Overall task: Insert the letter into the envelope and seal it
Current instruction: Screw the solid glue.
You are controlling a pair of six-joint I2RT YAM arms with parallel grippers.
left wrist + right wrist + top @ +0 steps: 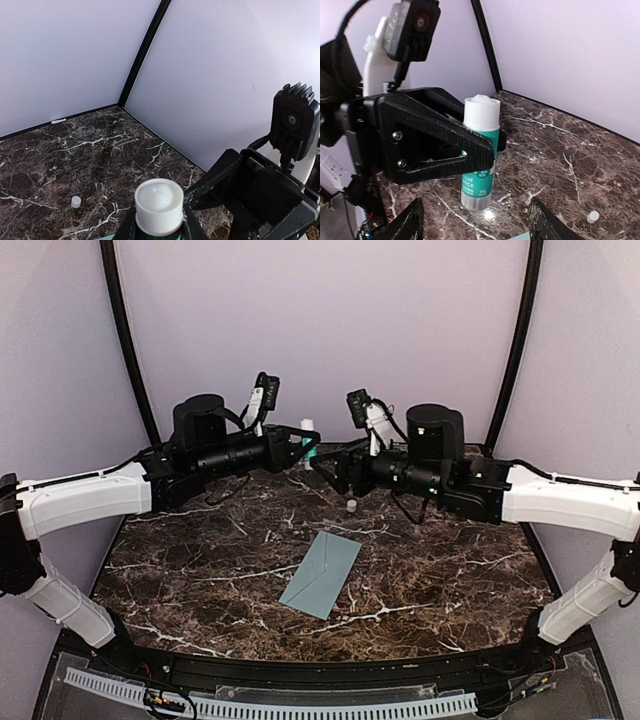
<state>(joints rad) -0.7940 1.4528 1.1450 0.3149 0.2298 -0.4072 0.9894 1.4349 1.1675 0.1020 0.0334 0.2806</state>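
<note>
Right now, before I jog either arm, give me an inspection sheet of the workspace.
Surface: dark marble table with white veins, no spills seen.
Job's things: envelope lies flat and diagonal mid-table; no letter in view; glue stick upright and uncapped at far centre.
Clutter: small white cap loose on the table, apart from the envelope.
Grippers: left gripper clamped on the glue stick; right gripper open, facing it, holding nothing.
Cables: black leads loop under both wrists.
Surroundings: plain pale walls, black corner posts.
</note>
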